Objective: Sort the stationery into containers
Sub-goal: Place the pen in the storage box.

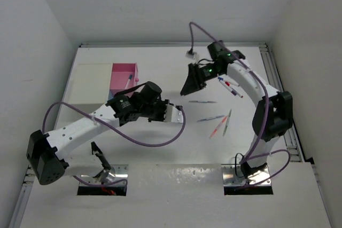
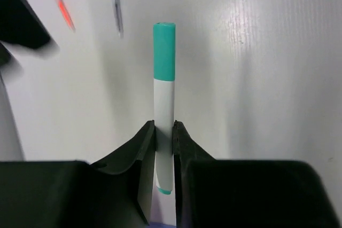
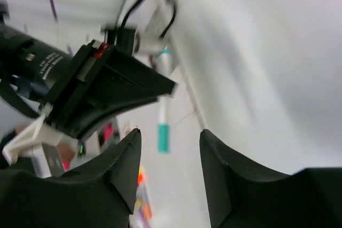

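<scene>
My left gripper (image 2: pixel 164 127) is shut on a white marker with a teal cap (image 2: pixel 164 94), gripping its lower barrel, cap pointing away. In the top view it (image 1: pixel 172 114) hangs over the table's middle. My right gripper (image 1: pixel 189 86) is open and empty just beyond it. In the right wrist view its jaws (image 3: pixel 170 132) stand wide apart, and the teal-capped marker (image 3: pixel 163 126) shows between them, farther off. The pink container (image 1: pixel 124 76) sits at the back left with a pen inside. Several pens (image 1: pixel 218 124) lie loose at centre right. I can make out only a bit of the blue container, behind my left arm.
A white block-shaped cabinet (image 1: pixel 91 84) stands left of the pink box. More pens (image 1: pixel 231 87) lie under the right arm's forearm. A purple cable (image 1: pixel 155 142) loops beneath the left arm. White walls enclose the table on three sides.
</scene>
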Robot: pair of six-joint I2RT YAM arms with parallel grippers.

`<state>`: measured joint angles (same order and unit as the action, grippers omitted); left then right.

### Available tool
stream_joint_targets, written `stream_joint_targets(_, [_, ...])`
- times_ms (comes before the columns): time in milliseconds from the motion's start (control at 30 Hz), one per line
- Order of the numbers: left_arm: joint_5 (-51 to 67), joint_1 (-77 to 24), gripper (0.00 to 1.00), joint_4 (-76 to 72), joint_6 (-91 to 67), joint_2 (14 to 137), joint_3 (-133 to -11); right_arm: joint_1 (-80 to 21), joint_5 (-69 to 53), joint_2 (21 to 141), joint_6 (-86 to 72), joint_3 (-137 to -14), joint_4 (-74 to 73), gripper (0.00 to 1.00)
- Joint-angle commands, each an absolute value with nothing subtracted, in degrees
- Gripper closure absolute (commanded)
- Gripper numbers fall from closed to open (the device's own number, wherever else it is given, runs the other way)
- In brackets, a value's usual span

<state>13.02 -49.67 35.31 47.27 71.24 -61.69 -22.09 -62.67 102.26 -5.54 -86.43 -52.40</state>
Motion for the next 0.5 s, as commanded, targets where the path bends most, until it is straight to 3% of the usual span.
stream_joint_targets(0, [11.7,-45.9,1.0,34.0,34.5,67.1,-61.3,-11.2,-62.7,100.6,-11.8,-90.4,-45.0,0.53])
stream_joint_targets(167, [7.0,-33.4,1.0,36.6,14.8,68.5,-64.6,-1.3,-59.2,96.6,-13.1,-84.5,-41.1,0.53])
stream_joint_targets(300, [7.5,-20.8,1.0,40.3,5.6,73.6,-69.7,2.2,-55.6,94.0,-10.4,-77.8,-41.0,0.53])
stream_joint_targets(467, [5.4,-12.0,1.0,41.9,-5.8,82.9,-80.0,3.6,-51.2,90.9,-11.8,-70.5,-36.1,0.55])
